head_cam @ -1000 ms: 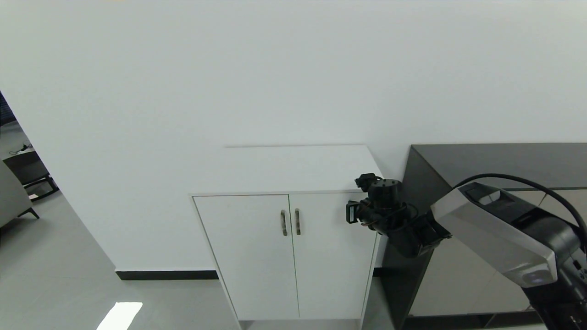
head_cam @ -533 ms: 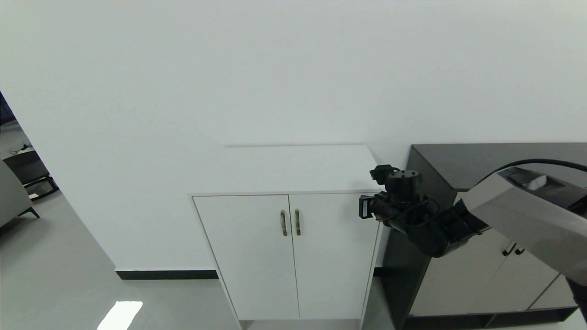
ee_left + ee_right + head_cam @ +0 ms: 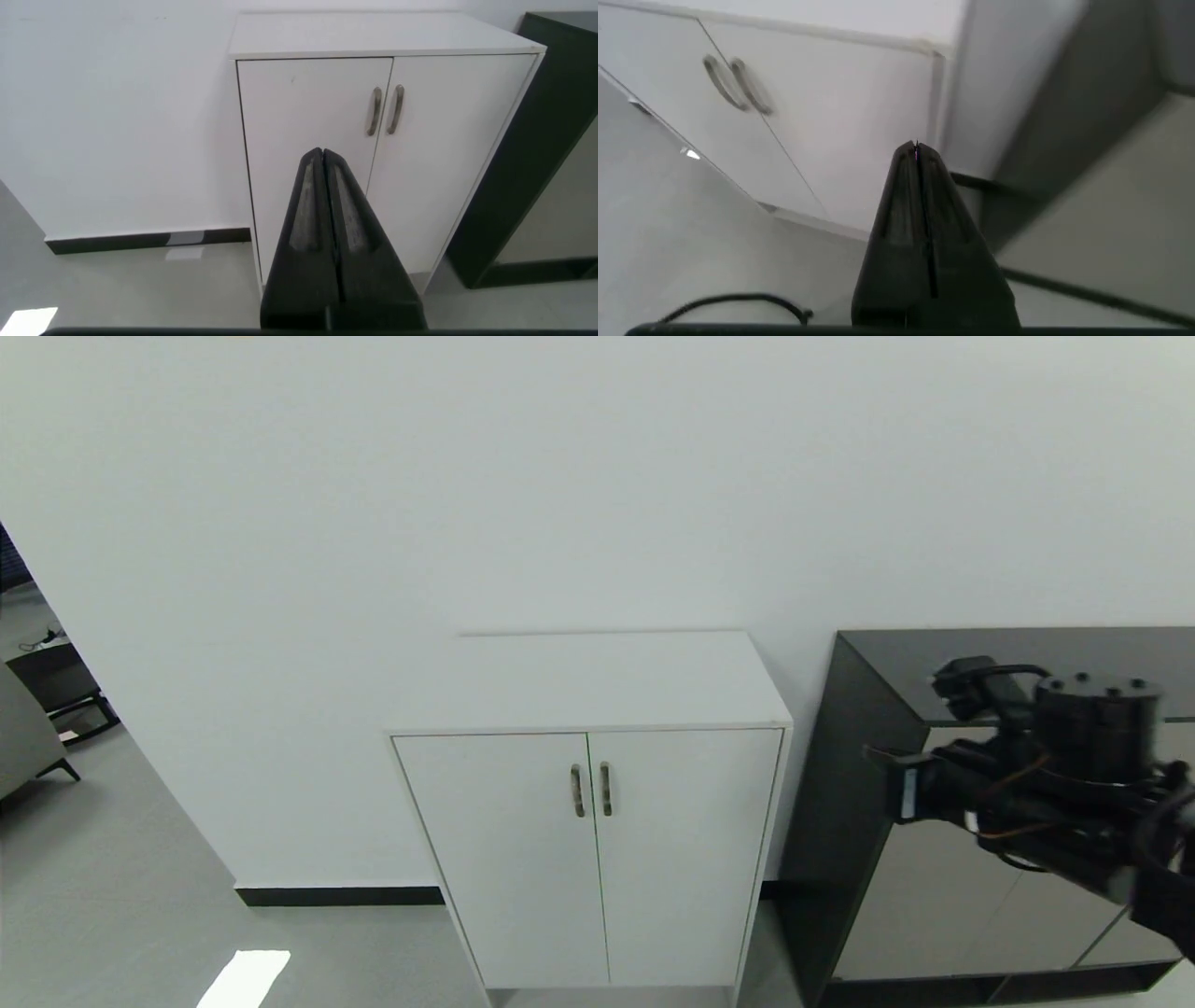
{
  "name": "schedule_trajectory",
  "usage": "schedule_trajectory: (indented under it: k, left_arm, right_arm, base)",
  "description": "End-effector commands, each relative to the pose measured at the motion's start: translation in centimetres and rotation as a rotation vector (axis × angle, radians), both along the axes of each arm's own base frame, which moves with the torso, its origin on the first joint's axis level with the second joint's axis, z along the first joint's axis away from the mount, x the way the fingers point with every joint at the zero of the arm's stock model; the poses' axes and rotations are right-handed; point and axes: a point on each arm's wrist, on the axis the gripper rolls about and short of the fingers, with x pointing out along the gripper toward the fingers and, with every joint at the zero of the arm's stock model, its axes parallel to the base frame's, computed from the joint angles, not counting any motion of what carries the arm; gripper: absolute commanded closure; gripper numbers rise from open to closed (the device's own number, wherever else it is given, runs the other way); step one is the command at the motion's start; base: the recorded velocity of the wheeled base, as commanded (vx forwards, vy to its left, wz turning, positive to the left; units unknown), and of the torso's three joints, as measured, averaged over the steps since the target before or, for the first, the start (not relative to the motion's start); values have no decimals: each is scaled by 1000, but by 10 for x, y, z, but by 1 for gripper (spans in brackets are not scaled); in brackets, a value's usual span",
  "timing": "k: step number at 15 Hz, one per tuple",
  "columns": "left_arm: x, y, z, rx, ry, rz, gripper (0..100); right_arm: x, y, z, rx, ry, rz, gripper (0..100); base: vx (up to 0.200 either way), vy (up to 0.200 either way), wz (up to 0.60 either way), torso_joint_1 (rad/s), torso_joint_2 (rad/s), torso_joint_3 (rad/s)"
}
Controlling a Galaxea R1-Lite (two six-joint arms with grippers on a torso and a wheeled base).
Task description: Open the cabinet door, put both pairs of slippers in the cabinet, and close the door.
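The white cabinet (image 3: 597, 859) stands against the wall with both doors shut and two metal handles (image 3: 590, 790) side by side at the middle seam. My right gripper (image 3: 934, 784) hangs to the right of it, in front of the dark sideboard, at about handle height. In the right wrist view the right gripper (image 3: 915, 149) is shut with nothing in it, the cabinet (image 3: 840, 121) and its handles (image 3: 738, 82) lying beyond. My left gripper (image 3: 323, 154) is shut and empty, low in front of the cabinet's left door (image 3: 318, 103), with the handles (image 3: 385, 109) farther off.
A dark glossy sideboard (image 3: 934, 663) stands close against the cabinet's right side. Grey floor (image 3: 140, 915) lies open to the left of the cabinet, with a black baseboard (image 3: 336, 895) along the wall. A chair (image 3: 28, 728) stands at the far left.
My right arm has swung to the right, away from the cabinet's right door to the front of the dark sideboard. The cabinet doors stay shut.
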Motion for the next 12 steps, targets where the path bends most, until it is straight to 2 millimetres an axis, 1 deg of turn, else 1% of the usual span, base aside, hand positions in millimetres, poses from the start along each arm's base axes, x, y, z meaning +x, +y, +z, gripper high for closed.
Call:
schedule_trajectory:
  k: [1,2,4,5,6,7,11,12]
  left_arm:
    - [0,0,0,0,0,0,100]
    - [0,0,0,0,0,0,100]
    - [0,0,0,0,0,0,100]
    - [0,0,0,0,0,0,100]
    - [0,0,0,0,0,0,100]
    - [0,0,0,0,0,0,100]
    - [0,0,0,0,0,0,100]
    - [0,0,0,0,0,0,100]
  right_arm:
    - [-105,-60,14,-22,-41,-75,100]
    - [-123,-68,13,-27,-21,-86,100]
    - [-151,-78,15,-25,-13,-97,100]
    - [-160,-81,13,-28,-4,-96,100]
    - [-165,-83,13,-28,-3,-96,100]
    - [-178,-87,6,-35,13,-98,100]
    - [-219,-100,-32,-45,40,-99,100]
    - [-224,-101,-36,-45,40,-99,100]
  base:
    - [0,0,0,0,0,0]
    - [0,0,0,0,0,0]
    - [0,0,0,0,0,0]
    - [0,0,0,0,0,0]
    - [0,0,0,0,0,0]
    - [0,0,0,0,0,0]
    - [0,0,0,0,0,0]
    - [0,0,0,0,0,0]
